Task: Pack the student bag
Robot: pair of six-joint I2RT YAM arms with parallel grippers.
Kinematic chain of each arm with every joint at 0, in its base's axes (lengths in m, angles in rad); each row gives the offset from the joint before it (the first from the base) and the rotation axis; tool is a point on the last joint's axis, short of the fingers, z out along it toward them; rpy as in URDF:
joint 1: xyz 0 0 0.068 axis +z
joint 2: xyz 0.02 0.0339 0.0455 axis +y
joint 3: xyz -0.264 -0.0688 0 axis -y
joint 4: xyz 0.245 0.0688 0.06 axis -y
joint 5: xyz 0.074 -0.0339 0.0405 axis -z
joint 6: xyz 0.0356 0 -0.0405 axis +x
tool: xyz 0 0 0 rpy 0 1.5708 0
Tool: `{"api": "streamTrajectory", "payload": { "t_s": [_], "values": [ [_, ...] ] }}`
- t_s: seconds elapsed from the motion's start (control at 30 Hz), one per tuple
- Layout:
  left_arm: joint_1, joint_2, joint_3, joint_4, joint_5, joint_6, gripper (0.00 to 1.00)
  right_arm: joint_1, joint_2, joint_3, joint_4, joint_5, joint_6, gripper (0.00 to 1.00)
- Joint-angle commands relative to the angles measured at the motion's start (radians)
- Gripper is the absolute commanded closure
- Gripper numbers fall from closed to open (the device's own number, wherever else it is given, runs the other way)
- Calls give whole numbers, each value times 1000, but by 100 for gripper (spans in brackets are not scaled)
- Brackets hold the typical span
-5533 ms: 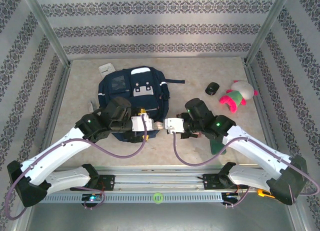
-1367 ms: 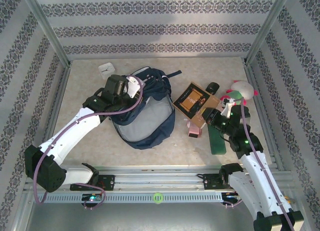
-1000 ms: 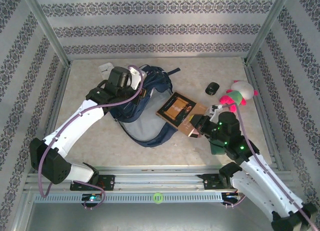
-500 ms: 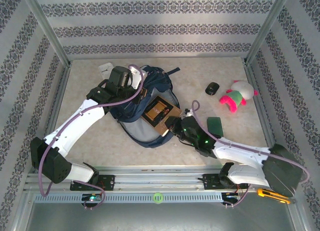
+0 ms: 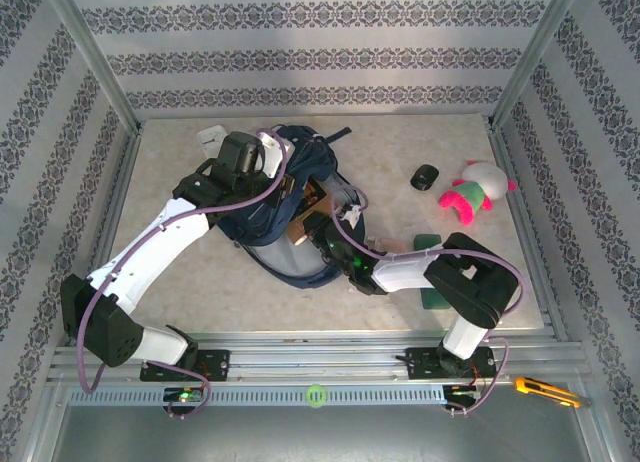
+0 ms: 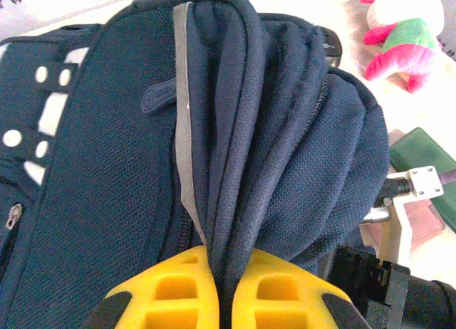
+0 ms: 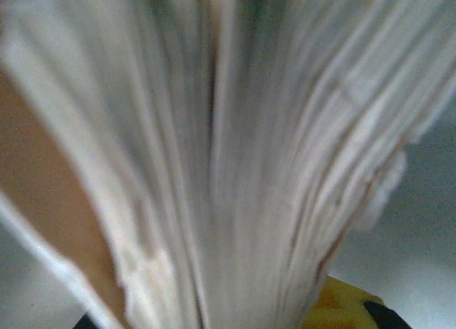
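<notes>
Left hand (image 6: 221,275) pinches the student bag (image 6: 107,165) — right hand (image 5: 325,237) grips a book (image 7: 235,129) at its opening.

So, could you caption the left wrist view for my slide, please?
Left gripper pinches a fold of the navy student bag.

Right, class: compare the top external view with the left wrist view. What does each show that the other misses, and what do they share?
Top external, not left wrist: the brown-covered book standing in the mouth of the navy blue fabric backpack, and a yellow-handled knife by the front rail. Left wrist, not top external: the left end effector close up, its yellow fingers shut on a fold of the backpack's fabric. Both: the backpack, the pink, white and green plush toy and the dark green box.
</notes>
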Motion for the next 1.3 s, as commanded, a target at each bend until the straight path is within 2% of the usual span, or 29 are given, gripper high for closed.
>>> {"api": "streamTrajectory", "payload": {
  "t_s": [0.0, 0.1, 0.3, 0.47, 0.57, 0.8, 1.13, 1.27],
  "values": [
    [-10, -23, 69, 95, 23, 12, 100, 10, -41, 39, 117, 41, 4, 100],
    [-4, -21, 69, 85, -1, 18, 100, 3, -72, 11, 112, 32, 19, 100],
    [23, -23, 64, 70, -44, 10, 100, 13, -255, -91, -46, 55, 3, 100],
    [37, -26, 65, 71, -30, 10, 100, 22, -408, -148, -176, 88, 0, 100],
    [41, -29, 67, 77, -1, 10, 100, 23, -421, -139, -183, 103, 6, 100],
    [42, -20, 68, 92, 59, -14, 100, 25, -270, -24, -103, 54, 12, 100],
    [42, -7, 92, 104, 132, -23, 100, 26, 41, 184, 28, 85, 26, 100],
    [41, -13, 99, 103, 145, -22, 100, 11, 146, 265, 19, 90, 35, 100]
  ]
}}
